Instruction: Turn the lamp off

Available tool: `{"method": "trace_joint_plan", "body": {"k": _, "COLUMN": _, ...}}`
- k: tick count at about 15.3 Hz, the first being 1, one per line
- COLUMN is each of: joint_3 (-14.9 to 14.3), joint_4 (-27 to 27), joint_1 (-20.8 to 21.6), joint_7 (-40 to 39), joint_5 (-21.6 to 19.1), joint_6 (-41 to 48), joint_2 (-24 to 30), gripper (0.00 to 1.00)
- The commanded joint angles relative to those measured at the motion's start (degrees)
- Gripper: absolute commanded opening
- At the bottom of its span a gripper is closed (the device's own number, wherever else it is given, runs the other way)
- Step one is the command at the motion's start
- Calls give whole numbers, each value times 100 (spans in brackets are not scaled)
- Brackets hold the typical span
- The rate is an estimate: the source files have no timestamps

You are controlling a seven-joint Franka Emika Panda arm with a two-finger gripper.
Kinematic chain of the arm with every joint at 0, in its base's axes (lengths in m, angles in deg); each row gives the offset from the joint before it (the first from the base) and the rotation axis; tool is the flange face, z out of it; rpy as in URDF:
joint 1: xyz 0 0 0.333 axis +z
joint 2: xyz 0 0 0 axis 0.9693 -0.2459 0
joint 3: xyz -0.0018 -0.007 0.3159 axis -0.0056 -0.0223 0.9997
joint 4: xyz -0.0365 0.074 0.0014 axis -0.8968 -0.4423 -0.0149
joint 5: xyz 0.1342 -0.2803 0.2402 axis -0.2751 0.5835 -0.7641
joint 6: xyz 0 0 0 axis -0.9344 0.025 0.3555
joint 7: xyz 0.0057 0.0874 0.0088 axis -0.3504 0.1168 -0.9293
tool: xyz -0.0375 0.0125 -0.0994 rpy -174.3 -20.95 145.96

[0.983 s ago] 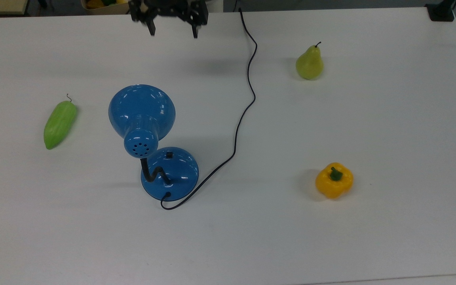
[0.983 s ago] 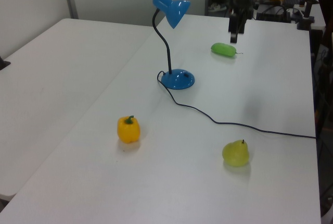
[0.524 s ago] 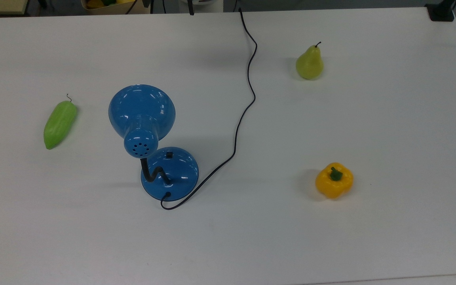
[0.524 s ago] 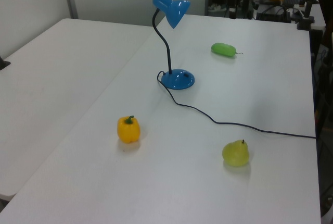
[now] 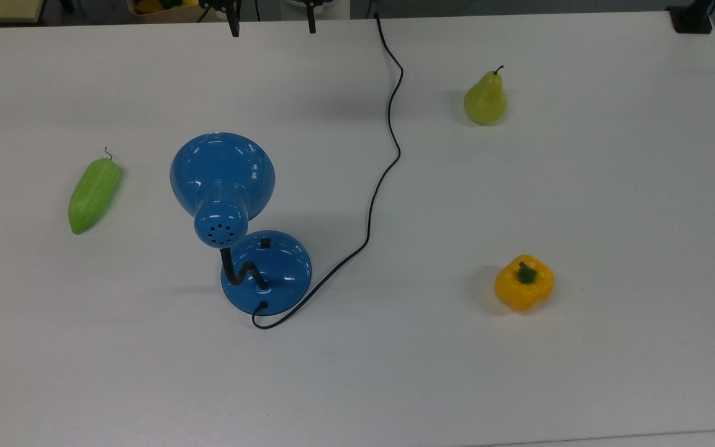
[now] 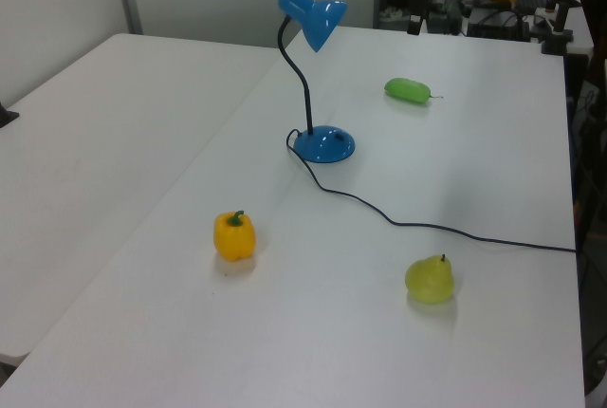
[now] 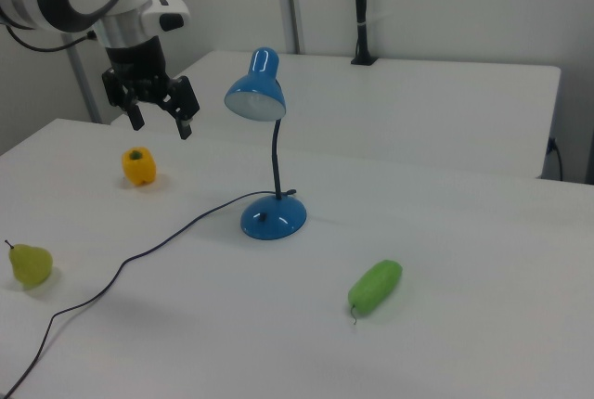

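In the right view the gripper (image 7: 160, 122) hangs in the air at about ten o'clock from the middle of the scene, its two black fingers (image 7: 135, 113) spread wide with nothing between them and nothing touching them. In the top view only the two fingertips (image 5: 233, 27) poke in at the twelve o'clock edge, set well apart from each other above the far rim of the white table (image 5: 581, 186).

Going across the top view from its left: a green cucumber-like vegetable (image 5: 94, 194) lies on its side at nine o'clock, well apart from everything else. Next comes the lamp (image 5: 233, 211), upright a little to the top view's left of centre, its flared blue shade (image 5: 221, 171) leaning out toward twelve o'clock over the table and its domed base (image 5: 274, 273) at about seven o'clock from the centre, with the small black switch (image 5: 265, 243) on the base's upper slope. The bent black neck (image 5: 239, 272) rises from the base. The thin black cord (image 5: 388, 155) leaves the base at six o'clock, loops, and snakes up to the twelve o'clock edge, passing just beside the gripper's fingertips on the top view's right. A green pear (image 5: 485, 99) stands at two o'clock and a yellow bell pepper (image 5: 524, 282) sits at four o'clock.

Nothing stands on the table between the gripper and the lamp. The lamp lies toward six o'clock from the gripper in the top view, well apart; in the right view the shade (image 7: 256, 91) is level with the gripper, at its three o'clock.
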Motion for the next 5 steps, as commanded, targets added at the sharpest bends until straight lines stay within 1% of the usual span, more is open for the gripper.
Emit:
{"method": "trace_joint_plan", "body": {"k": 1, "joint_3": -175, "joint_4": 39, "joint_1": 226, "joint_7": -125, "joint_5": -13, "joint_6": -32, "joint_2": 24, "gripper": 100}}
{"method": "trace_joint_plan", "body": {"k": 5, "joint_3": -166, "joint_4": 48, "joint_1": 234, "joint_7": -99, "joint_5": -13, "joint_6": -32, "joint_2": 24, "gripper": 100}}
